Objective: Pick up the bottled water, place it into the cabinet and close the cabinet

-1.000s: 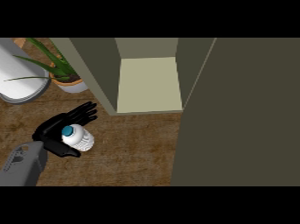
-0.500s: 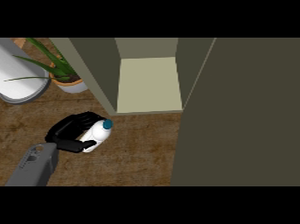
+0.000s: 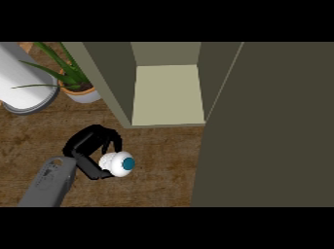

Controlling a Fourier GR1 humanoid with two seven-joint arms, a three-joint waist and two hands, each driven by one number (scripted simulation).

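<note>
The left hand [image 3: 90, 148] is curled round the bottled water [image 3: 118, 163], whose white body and blue cap show between thumb and fingers over the wooden counter [image 3: 26, 141], near and to the left of the cabinet [image 3: 166, 95]; the right hand is not in view. By the look of it the pick-up is done, but the bottle is not yet on the pale shelf [image 3: 168, 92] inside the open compartment. What remains, as I judge it, is carrying the bottle far and right onto that shelf, letting go, and swinging the open cabinet door [image 3: 277, 126] closed.
</note>
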